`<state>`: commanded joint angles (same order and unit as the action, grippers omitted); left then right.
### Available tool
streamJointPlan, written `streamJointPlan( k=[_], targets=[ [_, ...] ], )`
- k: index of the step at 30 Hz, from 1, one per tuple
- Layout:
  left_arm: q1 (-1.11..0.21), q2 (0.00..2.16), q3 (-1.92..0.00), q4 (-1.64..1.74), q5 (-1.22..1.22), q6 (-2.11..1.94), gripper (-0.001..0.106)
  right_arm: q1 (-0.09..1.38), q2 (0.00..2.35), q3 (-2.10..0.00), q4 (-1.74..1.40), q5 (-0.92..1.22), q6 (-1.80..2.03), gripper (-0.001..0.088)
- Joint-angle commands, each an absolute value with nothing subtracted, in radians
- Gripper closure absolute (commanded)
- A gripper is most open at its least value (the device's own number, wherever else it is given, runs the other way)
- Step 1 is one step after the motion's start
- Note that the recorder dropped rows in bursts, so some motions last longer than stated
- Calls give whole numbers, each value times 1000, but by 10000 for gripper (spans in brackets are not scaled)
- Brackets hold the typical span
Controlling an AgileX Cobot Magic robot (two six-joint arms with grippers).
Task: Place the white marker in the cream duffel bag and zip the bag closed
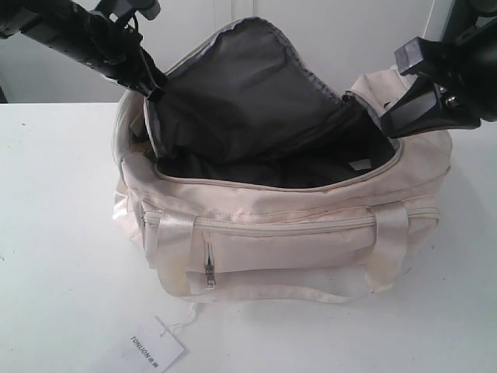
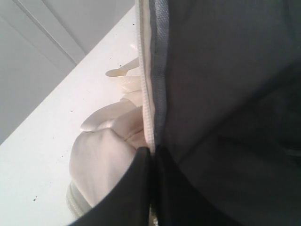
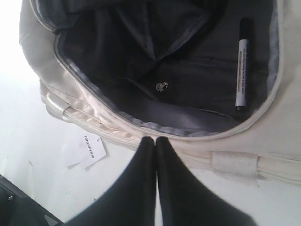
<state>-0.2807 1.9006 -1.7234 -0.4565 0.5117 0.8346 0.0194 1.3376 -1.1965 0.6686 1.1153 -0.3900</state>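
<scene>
The slim white marker (image 3: 242, 66) with its black cap already lay inside the large, soft cream duffel bag (image 1: 295, 249), flat on the dark grey lining close under the rim at one end of the opening. From the right tool (image 3: 155, 141) it lay ahead and off to one side. Its long axis ran roughly the way that tool's fingers pointed, with the cap end farther off. The exterior view did not show it, as it was hidden below the bag's front wall.

So the placing looked done, and closing the bag appeared to be what remained. That turned on the grey-lined top flap (image 1: 241, 85), which stood upright at the back of the bag. The left tool (image 2: 153, 157) was clenched on the flap's zipper edge, one finger on the cream side and one on the grey. The right tool hung over the bag's right end with its jaws pressed together and nothing between them.

A small metal piece (image 3: 162, 86) glinted on the lining mid-opening. It may have been the zipper pull, though I could not tell. If so, the right tool was the nearer one. A white paper tag (image 1: 155, 346) lay on the white table (image 1: 62, 233) in front of the bag.
</scene>
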Motion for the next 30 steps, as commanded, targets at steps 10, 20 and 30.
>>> streamJointPlan(
  k=[10,20,30],
  targets=[
    [-281,1814,-1723,-589,769,837,1053,19,1338,-1197,670,1106,-389,868],
    [-281,1814,-1723,-643,942,897,1053,19,1338,-1197,673,1104,-385,868],
    [-281,1814,-1723,-642,1041,899,1053,19,1338,-1197,675,1108,-385,868]
  ],
)
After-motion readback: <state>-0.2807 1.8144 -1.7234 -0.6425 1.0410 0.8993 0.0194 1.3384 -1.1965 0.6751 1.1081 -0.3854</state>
